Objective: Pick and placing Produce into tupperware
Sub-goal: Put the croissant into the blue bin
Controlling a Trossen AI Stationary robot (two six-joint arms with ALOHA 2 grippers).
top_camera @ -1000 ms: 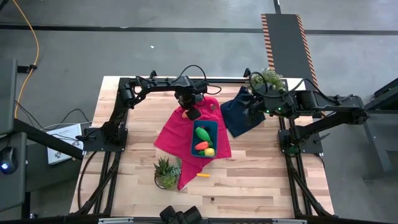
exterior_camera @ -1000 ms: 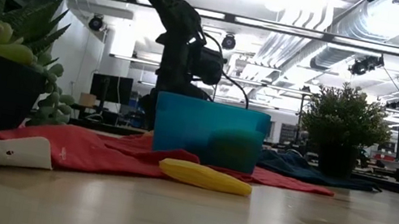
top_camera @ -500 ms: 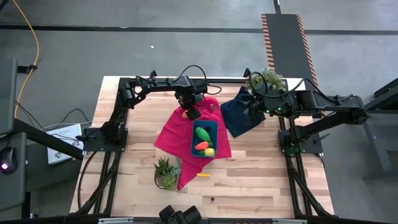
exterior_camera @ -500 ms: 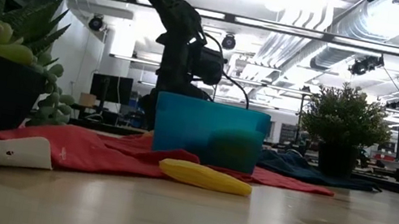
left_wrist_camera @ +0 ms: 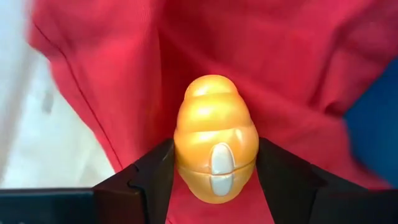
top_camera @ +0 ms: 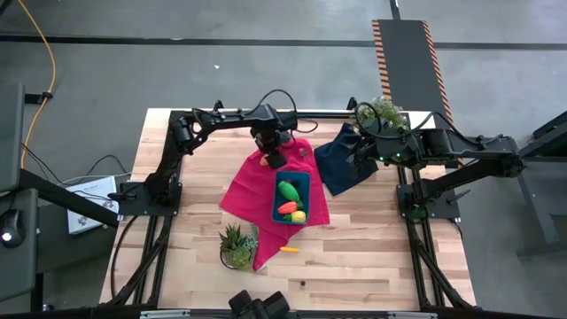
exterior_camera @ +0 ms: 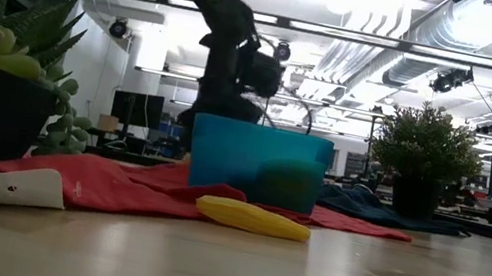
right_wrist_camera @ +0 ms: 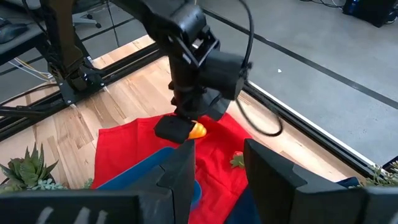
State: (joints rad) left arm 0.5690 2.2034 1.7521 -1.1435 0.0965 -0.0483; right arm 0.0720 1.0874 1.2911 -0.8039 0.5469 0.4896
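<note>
Left hand (left_wrist_camera: pixel 214 177) is seen clamped on an orange toy squash (left_wrist_camera: pixel 215 138). Since the earlier frames it has not been lifted clear of the red cloth (left_wrist_camera: pixel 261 68), so the pick is judged unfinished and the lift pending. The teal tupperware (top_camera: pixel 291 196) is found at 5 o'clock from it, near; a green, a red-orange and a yellow piece are already held inside. One yellow-orange piece (top_camera: pixel 289 250) is left on the bench (top_camera: pixel 372 257) at 6 o'clock. Right hand (top_camera: pixel 359 156) is parked over the navy cloth (top_camera: pixel 341 164), fingers apart, nothing held. Two potted plants and an open lab are noted.
</note>
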